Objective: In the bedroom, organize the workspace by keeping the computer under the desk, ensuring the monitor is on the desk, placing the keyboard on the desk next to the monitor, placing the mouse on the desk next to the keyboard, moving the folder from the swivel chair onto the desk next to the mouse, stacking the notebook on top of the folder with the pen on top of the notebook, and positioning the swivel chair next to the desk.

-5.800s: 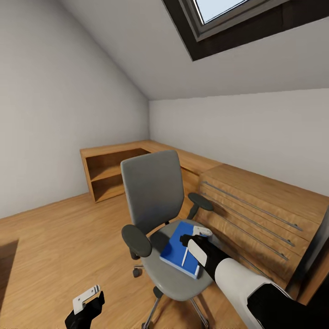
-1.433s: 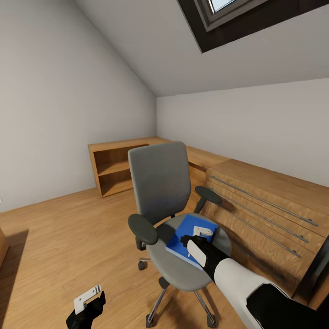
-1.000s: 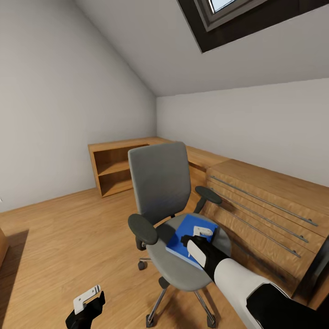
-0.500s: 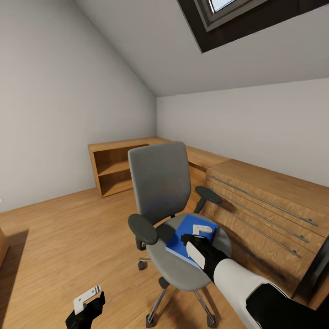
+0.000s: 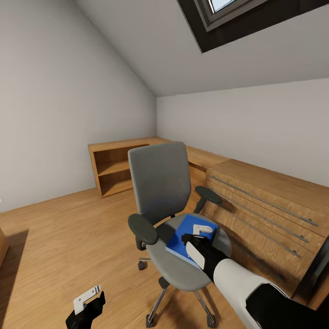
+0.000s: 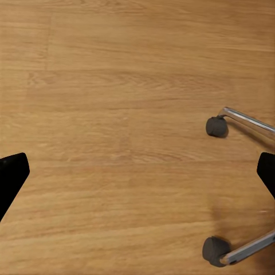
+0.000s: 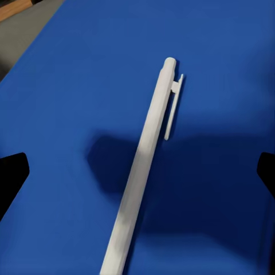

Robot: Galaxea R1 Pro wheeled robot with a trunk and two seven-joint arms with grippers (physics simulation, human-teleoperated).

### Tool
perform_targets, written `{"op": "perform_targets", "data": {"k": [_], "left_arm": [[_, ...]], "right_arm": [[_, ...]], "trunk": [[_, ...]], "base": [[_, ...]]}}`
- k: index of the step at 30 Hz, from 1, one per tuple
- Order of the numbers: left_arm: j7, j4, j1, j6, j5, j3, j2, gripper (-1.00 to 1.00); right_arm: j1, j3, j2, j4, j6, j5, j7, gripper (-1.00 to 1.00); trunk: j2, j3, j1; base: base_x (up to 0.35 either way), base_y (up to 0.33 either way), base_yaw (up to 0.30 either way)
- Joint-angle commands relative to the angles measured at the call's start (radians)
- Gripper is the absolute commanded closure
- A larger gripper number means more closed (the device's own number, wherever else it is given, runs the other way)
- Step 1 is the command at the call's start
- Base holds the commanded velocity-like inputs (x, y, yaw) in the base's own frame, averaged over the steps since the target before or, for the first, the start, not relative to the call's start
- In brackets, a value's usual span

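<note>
Chair [image 5: 160, 192]: frame centre; open floor [image 5: 68, 237] to its left.
Folder [image 5: 180, 240]: on seat, overhanging no edge.
Pen [image 7: 140, 172]: on folder.
Right gripper [image 5: 197, 234]: fingers spread, over pen.
Left gripper [image 5: 87, 297]: lower left, fingers spread, empty.

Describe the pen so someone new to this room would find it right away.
Start at the grey swivel chair beside the wooden cabinet. A blue folder lies on its seat, and the pen rests on that: a thin white stick with a clip.

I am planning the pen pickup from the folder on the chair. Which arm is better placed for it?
Probably the right. The right gripper hovers open just above the pen on the folder; the left gripper hangs low over the floor.
</note>
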Motion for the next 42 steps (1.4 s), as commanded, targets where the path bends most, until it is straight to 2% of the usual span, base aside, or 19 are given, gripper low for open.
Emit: {"op": "perform_targets", "data": {"k": [1,13,17,21,25,42], "left_arm": [[0.006,0.0,-0.001,-0.008,0.011,-0.006,0.002,-1.0],[0.006,-0.001,-0.001,-0.009,0.007,-0.007,0.0,-1.0],[0.006,-0.001,-0.001,-0.009,0.006,-0.007,0.0,-1.0],[0.006,-0.001,-0.001,-0.009,0.006,-0.007,0.001,-1.0],[0.006,-0.001,-0.001,-0.009,0.006,-0.007,0.001,-1.0],[0.006,0.0,-0.001,-0.009,0.006,-0.007,0.0,-1.0]], "right_arm": [[-0.001,0.008,-0.001,-0.002,0.007,-0.004,-0.007,-1.0],[-0.001,0.009,-0.001,-0.001,0.008,-0.004,-0.007,-1.0],[-0.001,0.009,-0.001,-0.001,0.008,-0.005,-0.007,-1.0],[-0.001,0.009,-0.001,-0.001,0.008,-0.004,-0.007,-1.0],[-0.001,0.009,-0.001,-0.001,0.008,-0.005,-0.007,-1.0],[-0.001,0.009,-0.001,-0.001,0.008,-0.006,-0.007,-1.0]], "trunk": [[-0.001,-0.001,0.0],[-0.008,-0.004,0.004],[-0.036,-0.017,0.019],[-0.036,-0.017,0.019],[-0.064,-0.029,0.034],[-0.071,-0.032,0.038]], "base": [[0.0,0.0,0.0],[0.0,0.0,0.0],[0.0,0.0,0.0],[0.0,0.0,0.0],[0.0,0.0,0.0],[0.0,0.0,0.0]]}}
